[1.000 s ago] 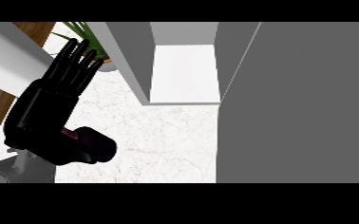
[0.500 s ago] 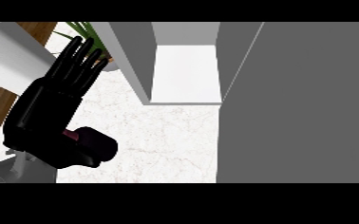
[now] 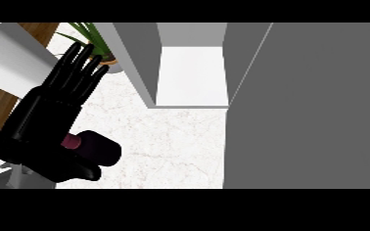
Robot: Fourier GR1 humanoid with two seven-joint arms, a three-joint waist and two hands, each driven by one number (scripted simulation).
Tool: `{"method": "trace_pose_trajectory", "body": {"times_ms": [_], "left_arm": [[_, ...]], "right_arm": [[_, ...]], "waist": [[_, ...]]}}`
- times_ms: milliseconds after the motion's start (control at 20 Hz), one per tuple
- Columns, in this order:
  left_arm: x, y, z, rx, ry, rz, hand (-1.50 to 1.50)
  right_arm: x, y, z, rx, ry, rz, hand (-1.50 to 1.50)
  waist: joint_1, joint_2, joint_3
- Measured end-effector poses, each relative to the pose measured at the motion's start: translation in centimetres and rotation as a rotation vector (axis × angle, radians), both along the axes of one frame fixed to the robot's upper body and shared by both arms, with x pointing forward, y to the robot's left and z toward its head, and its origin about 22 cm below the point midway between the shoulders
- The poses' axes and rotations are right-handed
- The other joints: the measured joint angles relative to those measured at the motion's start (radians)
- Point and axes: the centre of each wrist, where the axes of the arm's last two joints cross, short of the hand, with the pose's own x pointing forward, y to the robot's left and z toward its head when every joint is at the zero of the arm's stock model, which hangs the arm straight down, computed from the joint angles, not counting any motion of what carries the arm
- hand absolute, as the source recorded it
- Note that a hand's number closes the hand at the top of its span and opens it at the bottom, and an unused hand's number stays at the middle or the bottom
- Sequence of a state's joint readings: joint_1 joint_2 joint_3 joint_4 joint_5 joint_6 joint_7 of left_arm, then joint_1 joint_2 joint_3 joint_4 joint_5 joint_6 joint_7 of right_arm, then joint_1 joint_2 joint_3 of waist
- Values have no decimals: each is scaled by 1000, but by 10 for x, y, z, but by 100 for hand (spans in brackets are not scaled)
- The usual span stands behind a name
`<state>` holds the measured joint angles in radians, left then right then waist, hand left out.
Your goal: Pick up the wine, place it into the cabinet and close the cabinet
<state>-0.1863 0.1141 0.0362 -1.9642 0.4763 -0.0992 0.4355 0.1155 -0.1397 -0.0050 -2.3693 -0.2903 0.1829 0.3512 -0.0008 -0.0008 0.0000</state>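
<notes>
Wine (image 3: 94, 148) sits at eight o'clock on the marble counter (image 3: 170, 139), against the left hand (image 3: 39, 127), whose fingers are straight and hold nothing. Best to curl them fully round the bottle first, then lift toward the open cabinet (image 3: 192, 76) at twelve o'clock, avoiding its door (image 3: 303, 107) at three.

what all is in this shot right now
wine bottle: one, dark maroon, lower left, against the left hand
cabinet: one, grey walls, white floor, open, top centre
cabinet door: one, grey, swung open, filling the right side
potted plant: one, green leaves, top left beside the cabinet
counter: one, white marbled, centre
left hand: one, black, fingers straight, left edge
</notes>
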Motion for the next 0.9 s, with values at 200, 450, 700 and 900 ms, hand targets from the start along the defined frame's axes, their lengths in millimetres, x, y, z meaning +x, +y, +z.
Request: {"method": "trace_pose_trajectory", "body": {"times_ms": [200,450,700,900], "left_arm": [[-2,-4,3,20,8,11,-150],[-12,18,0,44,32,41,-150],[-19,26,-2,68,44,78,-150],[-16,44,-19,85,50,102,-150]], "right_arm": [[-1,4,1,2,8,2,-150],[-3,4,-2,4,11,-1,-150],[-1,4,2,-6,4,-3,-150],[0,3,3,-7,0,-5,-150]], "waist": [[-1,0,0],[0,0,0],[0,0,0],[0,0,0]]}}
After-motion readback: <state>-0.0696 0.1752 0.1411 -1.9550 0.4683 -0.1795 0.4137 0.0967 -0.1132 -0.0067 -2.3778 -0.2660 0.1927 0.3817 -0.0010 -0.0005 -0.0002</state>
